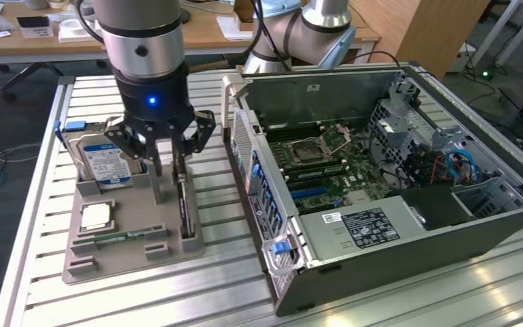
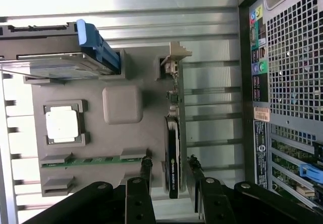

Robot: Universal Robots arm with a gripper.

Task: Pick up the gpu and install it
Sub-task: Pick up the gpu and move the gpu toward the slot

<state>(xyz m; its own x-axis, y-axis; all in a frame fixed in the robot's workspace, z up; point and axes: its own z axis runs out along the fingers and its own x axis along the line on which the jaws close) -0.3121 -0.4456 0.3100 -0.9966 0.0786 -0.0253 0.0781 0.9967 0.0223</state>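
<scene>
Slatted table (image 1: 152, 300) bears grey tray (image 1: 107, 262) holding thin dark gpu (image 2: 172, 158) on edge.

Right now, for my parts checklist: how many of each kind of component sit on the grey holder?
hard drive: 1
CPU: 1
memory stick: 1
gpu: 1
Total: 4

White lettering is running along the edge of the gpu (image 2: 171, 153), too small to make out. A blue label is showing on the hard drive (image 1: 105, 163), a black-and-white label on the power supply (image 1: 370, 228) and a tan sticker (image 2: 261, 114) on the computer case (image 2: 303, 42). No print on any of them is coming through legibly.
</scene>
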